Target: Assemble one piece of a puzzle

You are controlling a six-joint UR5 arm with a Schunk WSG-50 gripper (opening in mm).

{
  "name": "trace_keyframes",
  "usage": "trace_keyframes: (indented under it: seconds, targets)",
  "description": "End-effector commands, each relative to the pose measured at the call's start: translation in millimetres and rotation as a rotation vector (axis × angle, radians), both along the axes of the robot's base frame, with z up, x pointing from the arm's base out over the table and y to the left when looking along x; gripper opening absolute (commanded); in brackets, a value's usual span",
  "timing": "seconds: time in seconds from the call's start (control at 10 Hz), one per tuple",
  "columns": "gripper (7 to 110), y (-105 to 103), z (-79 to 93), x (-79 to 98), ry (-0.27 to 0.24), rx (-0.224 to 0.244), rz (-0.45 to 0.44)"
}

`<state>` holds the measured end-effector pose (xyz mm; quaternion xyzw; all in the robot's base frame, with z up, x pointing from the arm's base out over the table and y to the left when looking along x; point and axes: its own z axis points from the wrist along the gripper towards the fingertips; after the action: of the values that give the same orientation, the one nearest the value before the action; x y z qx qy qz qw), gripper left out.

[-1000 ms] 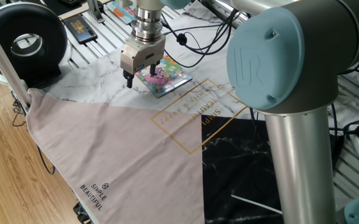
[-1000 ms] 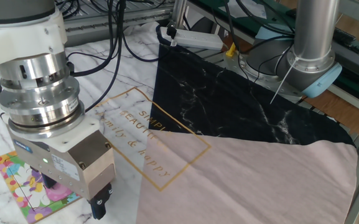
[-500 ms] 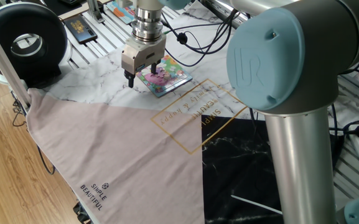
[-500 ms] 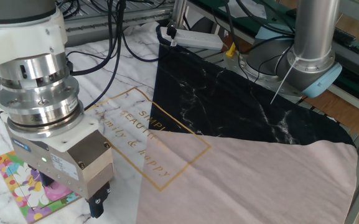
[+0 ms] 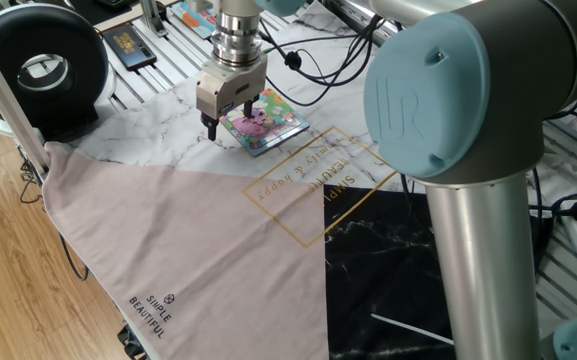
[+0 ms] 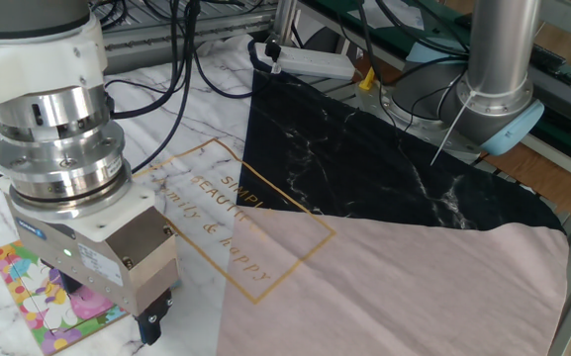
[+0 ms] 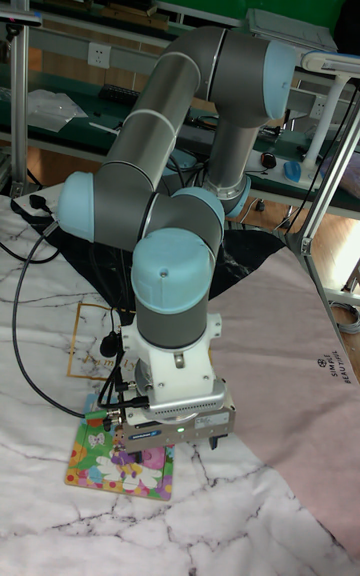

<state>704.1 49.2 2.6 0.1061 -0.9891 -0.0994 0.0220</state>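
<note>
The puzzle (image 5: 274, 125) is a small square board with a pink, yellow and green cartoon picture, lying on the white marble sheet; it also shows as the puzzle (image 6: 28, 295) and the puzzle (image 7: 100, 466). My gripper (image 5: 230, 118) points straight down over the board's near-left edge, just above it. Its two dark fingers stand wide apart, so it is open. From the other side, the gripper (image 6: 112, 307) covers much of the board. The piece is hidden; I cannot pick it out under the gripper (image 7: 165, 451).
A pink cloth (image 5: 178, 240) and a black marbled cloth (image 6: 384, 168) cover the table beside the board. A black round device (image 5: 43, 65) stands at the back left. Another colourful board (image 5: 193, 15), cables and a power strip (image 6: 310, 61) lie nearby.
The gripper has shifted slightly over the board's edge, with its fingers still apart. The board has not moved.
</note>
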Motion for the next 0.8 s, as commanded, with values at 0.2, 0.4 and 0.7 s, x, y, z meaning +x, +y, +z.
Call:
trace_keyframes:
  seconds: [0.2,0.4,0.7]
  targets:
    - [88,-9,-1.1,5.6,-0.013,-0.034,0.009]
    - [88,-15,-1.2,5.9,-0.018,-0.058,0.017]
    - [88,-23,0.1,4.8,-0.019,-0.09,0.025]
